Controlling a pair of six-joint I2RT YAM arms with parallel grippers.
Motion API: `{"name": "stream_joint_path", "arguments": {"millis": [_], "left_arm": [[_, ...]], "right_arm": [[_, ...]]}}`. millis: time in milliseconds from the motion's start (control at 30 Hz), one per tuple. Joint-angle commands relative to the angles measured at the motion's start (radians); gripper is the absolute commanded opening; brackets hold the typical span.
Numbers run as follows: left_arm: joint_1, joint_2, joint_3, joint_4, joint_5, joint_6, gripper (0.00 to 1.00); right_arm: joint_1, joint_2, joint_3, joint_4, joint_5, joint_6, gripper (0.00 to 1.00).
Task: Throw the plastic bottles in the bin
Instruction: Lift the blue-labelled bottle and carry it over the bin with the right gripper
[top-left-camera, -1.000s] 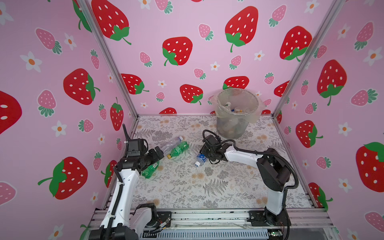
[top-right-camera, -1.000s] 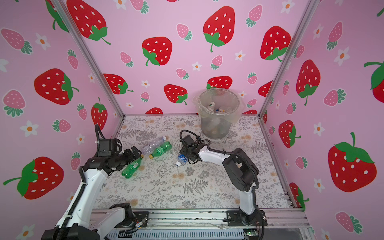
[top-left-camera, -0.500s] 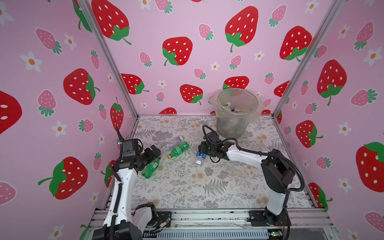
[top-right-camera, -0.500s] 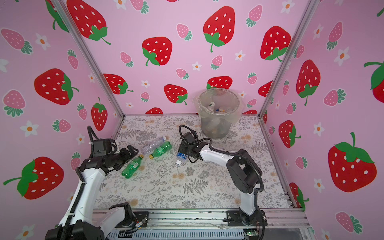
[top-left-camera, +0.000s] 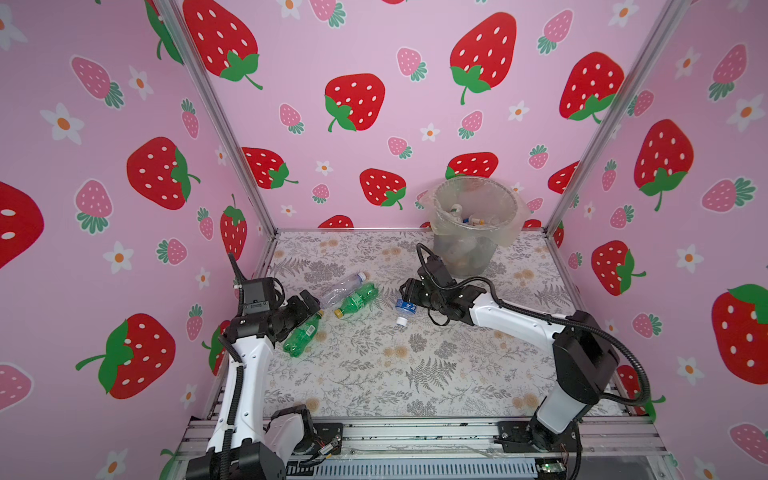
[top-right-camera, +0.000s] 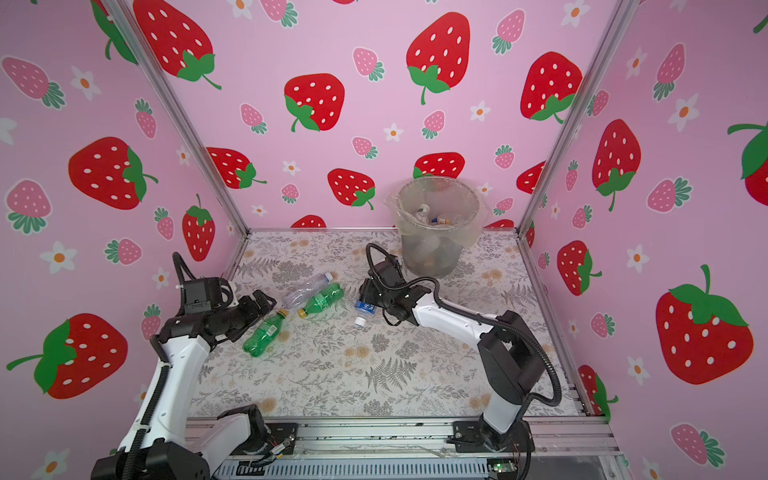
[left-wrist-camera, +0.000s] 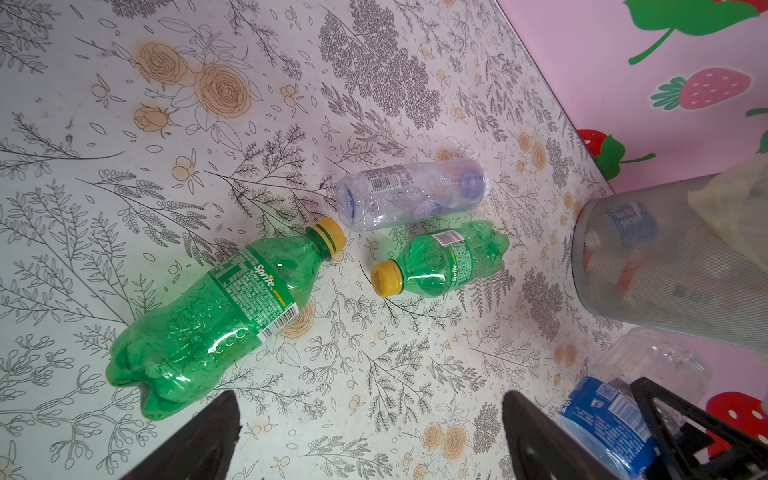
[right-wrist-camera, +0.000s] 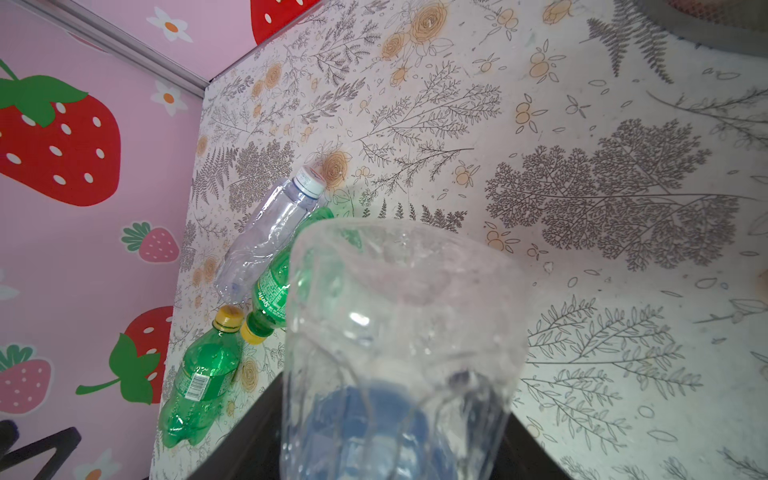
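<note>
Pinching a clear bottle (top-left-camera: 404, 308) mid-body in the right gripper (top-left-camera: 411, 296), near the bin (top-left-camera: 469, 257). Light, thin, slick, crushable. Holding the left gripper (top-left-camera: 311, 302) wide open, empty, by a green bottle (top-left-camera: 302, 334).

High stereo pair, wrist cameras near bottles (left-wrist-camera: 232, 307)

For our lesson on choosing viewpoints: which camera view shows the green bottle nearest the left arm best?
The left wrist view: the green bottle lies whole and large, its label readable. Both top views show it whole but small. The right wrist view shows it whole, smaller, only its barcode clear.
</note>
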Motion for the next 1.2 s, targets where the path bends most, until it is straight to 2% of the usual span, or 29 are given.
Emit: {"name": "stream_joint_path", "arguments": {"millis": [0, 533, 767, 1167], "left_arm": [[0.008, -0.001, 0.007, -0.013, -0.002, 0.021, 1.00], [0.013, -0.025, 0.005, -0.023, -0.012, 0.024, 1.00], [0.015, -0.027, 0.005, -0.022, -0.009, 0.021, 0.99], [0.014, -0.019, 0.006, -0.022, -0.001, 0.020, 0.99]], "right_arm": [[-0.002, -0.064, -0.011, -0.001, 0.030, -0.041, 0.63], [-0.049, -0.243, -0.014, -0.022, 0.071, -0.107, 0.63], [-0.134, -0.285, -0.009, -0.028, 0.014, -0.130, 0.63], [-0.283, -0.387, 0.014, -0.056, -0.018, -0.166, 0.63]]}}
